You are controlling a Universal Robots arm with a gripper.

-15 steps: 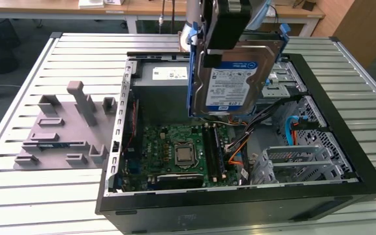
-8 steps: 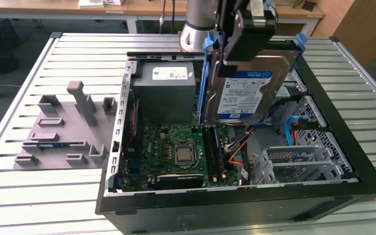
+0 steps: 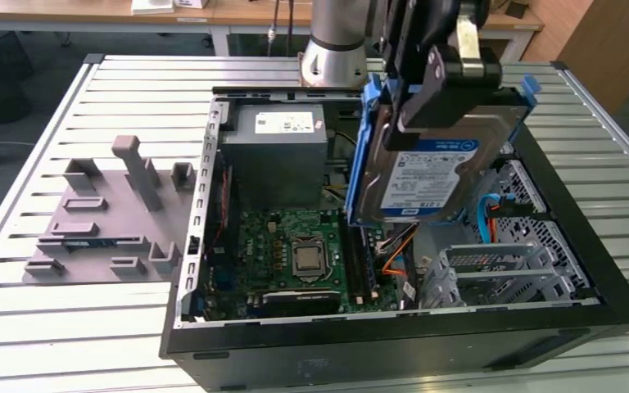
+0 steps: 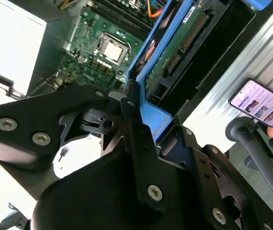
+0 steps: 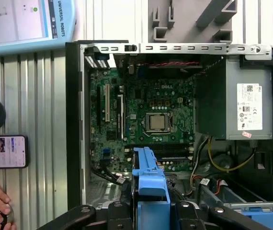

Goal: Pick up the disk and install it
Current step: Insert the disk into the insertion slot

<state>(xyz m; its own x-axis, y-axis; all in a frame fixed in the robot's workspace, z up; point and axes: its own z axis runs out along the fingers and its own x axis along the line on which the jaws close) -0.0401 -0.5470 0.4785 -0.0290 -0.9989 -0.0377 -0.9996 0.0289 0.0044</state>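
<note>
Hanging over the open black computer case point(image 3: 576, 246), the flat silver-metal hard drive point(image 3: 435, 176) in its blue plastic bracket stands nearly on edge, its blue-and-white label facing the exterior view. The black jaws are closed on the bracket's upper edge; both wrist views show the hard drive point(image 4: 175, 52) point(image 5: 150, 177) clamped there. It hangs to the exterior view's right of the grey power-supply box point(image 3: 276, 155), above the green motherboard point(image 3: 282, 246). The case rests on the grey slatted bench point(image 3: 74, 327), beside a grey plastic fixture point(image 3: 96, 221).

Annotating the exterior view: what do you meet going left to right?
Grey plastic fixture plate with upright blocks -> grey metal box with white sticker -> silver-metal disk in blue plastic bracket.
</note>
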